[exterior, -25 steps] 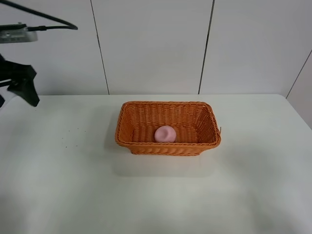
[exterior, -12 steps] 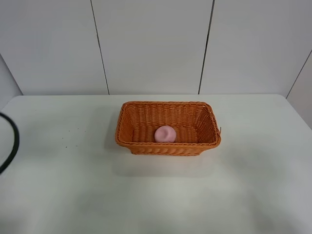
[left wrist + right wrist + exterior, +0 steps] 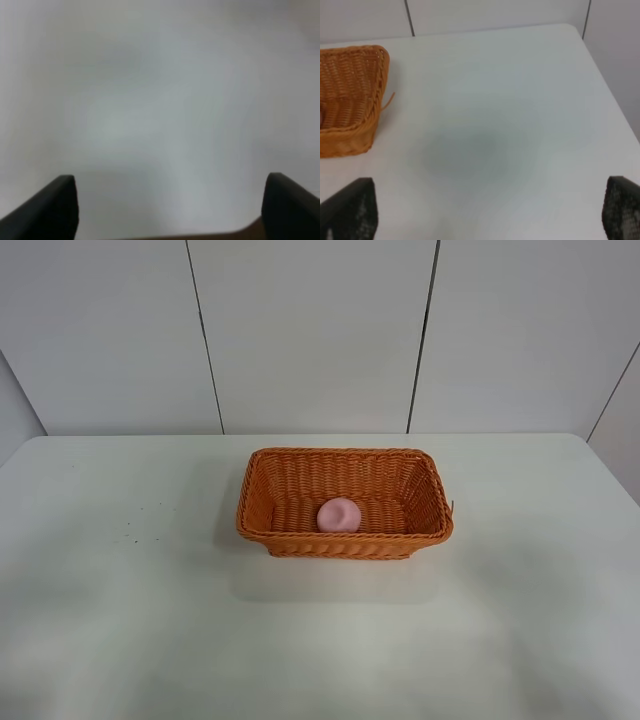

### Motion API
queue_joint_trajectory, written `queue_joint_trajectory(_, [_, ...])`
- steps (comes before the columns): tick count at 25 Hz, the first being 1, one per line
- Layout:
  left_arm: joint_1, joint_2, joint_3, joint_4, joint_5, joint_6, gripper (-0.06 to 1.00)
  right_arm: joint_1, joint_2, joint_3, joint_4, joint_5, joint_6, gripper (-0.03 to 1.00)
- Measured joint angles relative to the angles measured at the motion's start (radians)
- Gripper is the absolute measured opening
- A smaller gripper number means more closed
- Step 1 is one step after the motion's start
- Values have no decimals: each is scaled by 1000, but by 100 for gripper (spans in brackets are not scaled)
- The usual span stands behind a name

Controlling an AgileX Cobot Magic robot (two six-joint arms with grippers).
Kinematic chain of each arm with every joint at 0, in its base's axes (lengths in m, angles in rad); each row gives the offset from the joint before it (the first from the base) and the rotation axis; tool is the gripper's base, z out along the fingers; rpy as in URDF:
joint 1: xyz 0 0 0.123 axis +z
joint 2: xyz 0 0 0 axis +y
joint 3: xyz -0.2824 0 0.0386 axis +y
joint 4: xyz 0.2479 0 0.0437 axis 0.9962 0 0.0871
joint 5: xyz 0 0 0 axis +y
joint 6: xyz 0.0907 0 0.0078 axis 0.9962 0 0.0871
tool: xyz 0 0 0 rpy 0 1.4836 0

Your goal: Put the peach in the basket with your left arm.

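In the basket, mid-worktop: peach sits on the woven floor near the front wall, dimple up. Neither arm shows in the high view. Left claw: released, fingertips wide apart, nothing between, blurred white surface ahead. Right claw: also spread, nothing held, over bare worktop with the basket's corner off to one side.
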Motion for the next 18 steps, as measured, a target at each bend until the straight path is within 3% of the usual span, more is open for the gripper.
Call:
queue_joint_trajectory(7, [0,-183,3,-1,1,-1,85,0,0,0,0,0,0,69])
queue_joint_trajectory(18, [0,-191,3,-1,1,-5,85,0,0,0,0,0,0,69])
